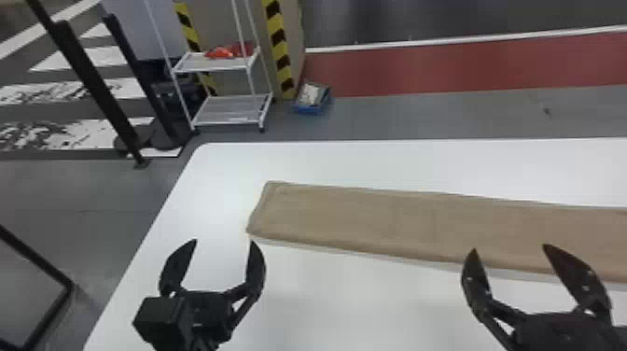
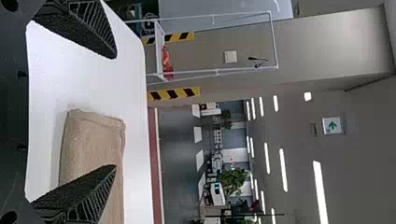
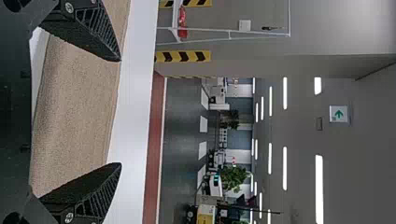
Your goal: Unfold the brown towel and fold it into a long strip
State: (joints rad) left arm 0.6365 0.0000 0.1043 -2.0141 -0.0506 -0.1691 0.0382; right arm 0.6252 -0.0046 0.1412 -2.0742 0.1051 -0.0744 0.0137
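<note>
Brown towel [image 1: 382, 217] lies in a strip; left gripper [image 1: 225, 242] and right gripper [image 1: 508, 249] have fingers spread wide, holding nothing.

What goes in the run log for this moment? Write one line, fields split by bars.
brown fabric towel: flat long strip on white tabletop | left black gripper: fingers open, empty | right black gripper: fingers open, empty

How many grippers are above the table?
2. The left gripper is by the left end of the brown towel; the right gripper is farther right, by the towel's near edge.
</note>
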